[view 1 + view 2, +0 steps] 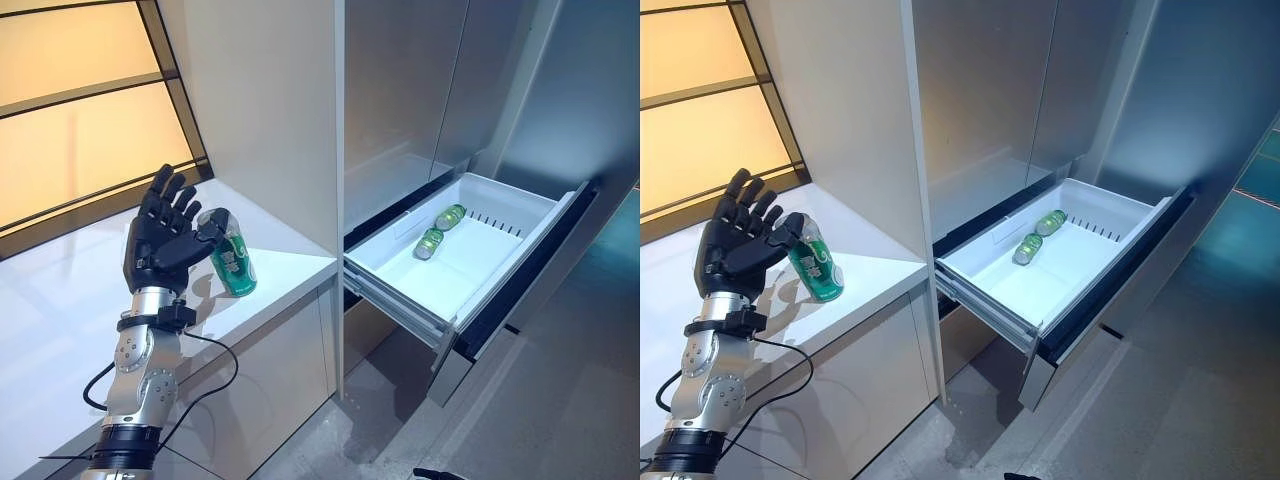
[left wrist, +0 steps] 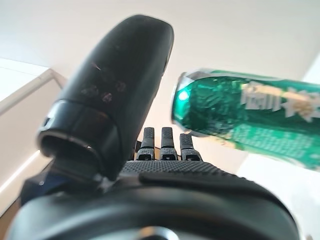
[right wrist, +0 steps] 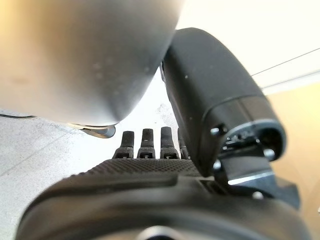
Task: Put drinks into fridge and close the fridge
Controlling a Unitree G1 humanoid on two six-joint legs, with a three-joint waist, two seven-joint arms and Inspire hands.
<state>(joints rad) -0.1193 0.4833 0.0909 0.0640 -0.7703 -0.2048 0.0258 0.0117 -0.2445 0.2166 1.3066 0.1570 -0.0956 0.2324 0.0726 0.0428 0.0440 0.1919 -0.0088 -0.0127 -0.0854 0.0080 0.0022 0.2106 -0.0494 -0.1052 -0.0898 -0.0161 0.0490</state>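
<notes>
A green drink can [image 1: 232, 258] stands a little tilted on the white counter [image 1: 285, 250]. My left hand [image 1: 160, 240] is held upright just left of it, fingers spread straight and thumb reaching toward the can's top. In the left wrist view the can [image 2: 250, 117] shows beside the thumb, and the hand [image 2: 115, 100] is not closed round it. The fridge drawer [image 1: 400, 290] is pulled out to the right; two green cans [image 1: 450, 216] [image 1: 429, 243] lie on their sides at its far end. My right hand [image 3: 220, 100] shows only in its wrist view, fingers straight, holding nothing.
A tall pale cabinet panel [image 1: 270, 110] rises between the counter and the fridge. A window with dark frames [image 1: 90, 100] runs behind the counter at the left. Grey floor [image 1: 560, 400] lies below and to the right of the drawer.
</notes>
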